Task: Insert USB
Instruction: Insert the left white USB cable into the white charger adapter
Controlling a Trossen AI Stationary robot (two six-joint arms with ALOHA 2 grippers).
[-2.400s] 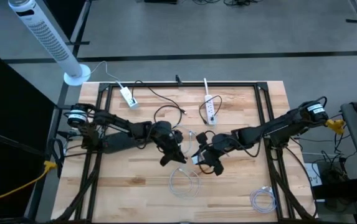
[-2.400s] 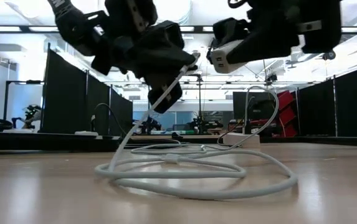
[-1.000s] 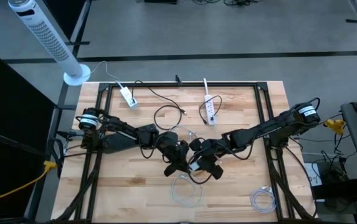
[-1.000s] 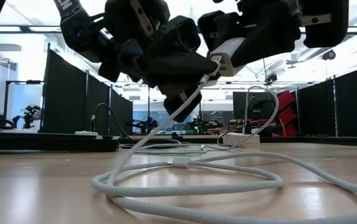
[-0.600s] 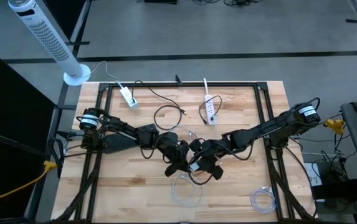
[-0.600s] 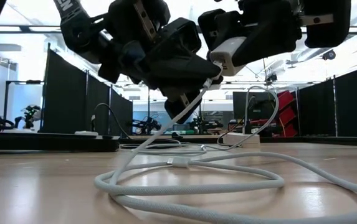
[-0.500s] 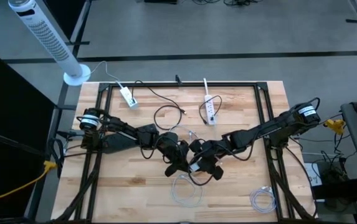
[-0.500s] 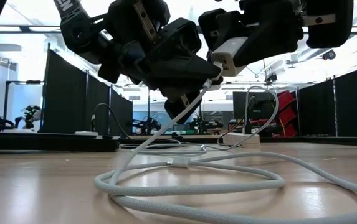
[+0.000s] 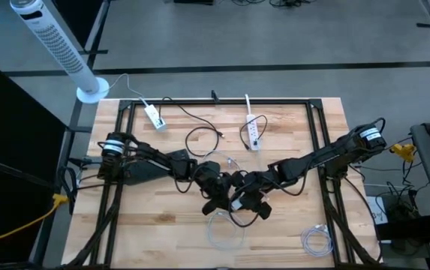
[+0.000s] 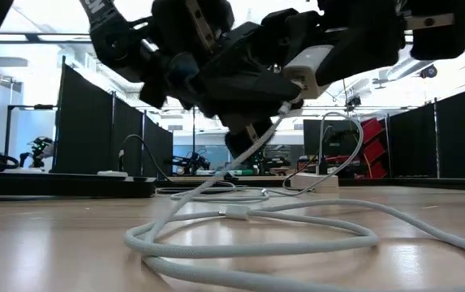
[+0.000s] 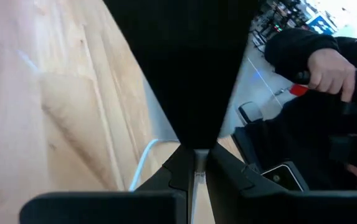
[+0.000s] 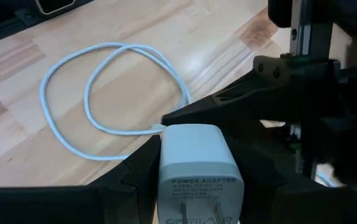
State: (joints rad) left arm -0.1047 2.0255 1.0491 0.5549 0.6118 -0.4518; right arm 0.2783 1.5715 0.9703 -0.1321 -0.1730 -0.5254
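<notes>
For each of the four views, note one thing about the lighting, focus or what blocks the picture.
High view: even light, whole table sharp. Low view: bright ceiling behind turns both arms into dark shapes; nearest loop of white cable is soft. Left wrist view: a black mass fills the middle, background blurred. Right wrist view: power adapter lettering sharp, and the coiled cable on the wood is clear.
</notes>
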